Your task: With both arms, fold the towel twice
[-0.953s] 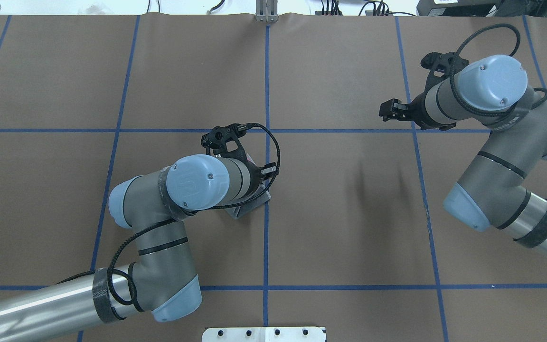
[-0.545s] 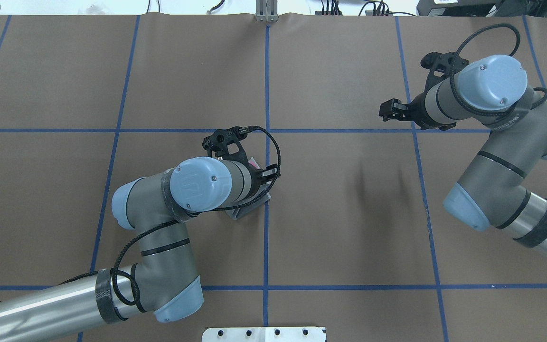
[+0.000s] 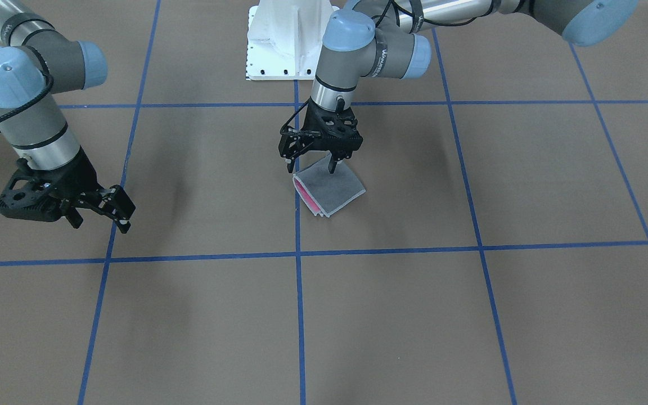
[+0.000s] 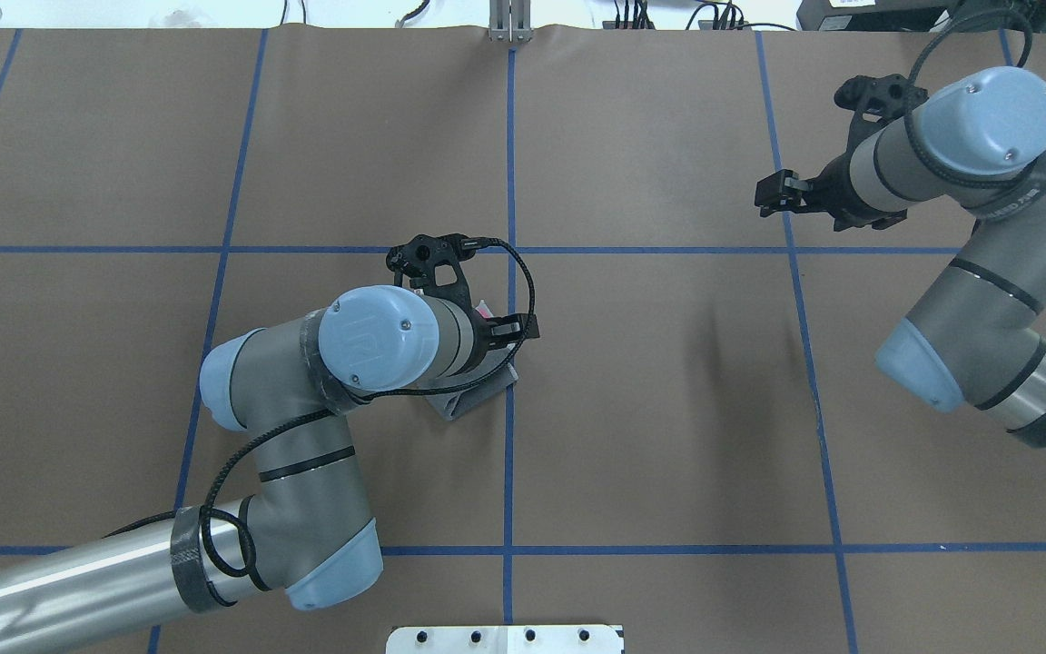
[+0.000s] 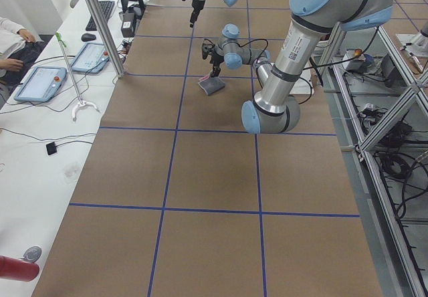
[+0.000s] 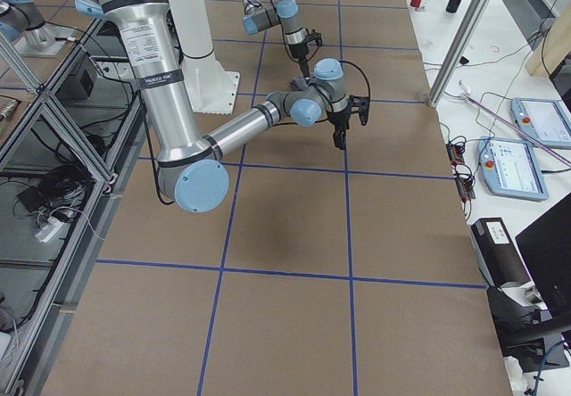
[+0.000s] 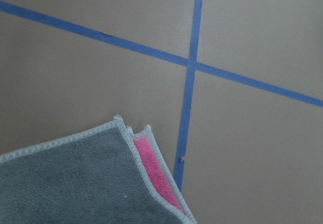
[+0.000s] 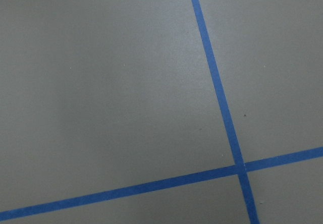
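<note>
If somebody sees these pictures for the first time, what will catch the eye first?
First, the small folded towel, grey face up with a pink strip at one edge, lying beside a blue tape line near the middle of the table. Then the left gripper, open directly above the towel's edge nearest the robot. The right gripper hangs far to the side over its bare surface.

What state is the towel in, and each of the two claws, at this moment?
Towel: folded, flat on the table, grey side up, pink showing along one edge.
Left claw: open, over the towel's corner, holding nothing.
Right claw: open, empty, away from the towel.
</note>
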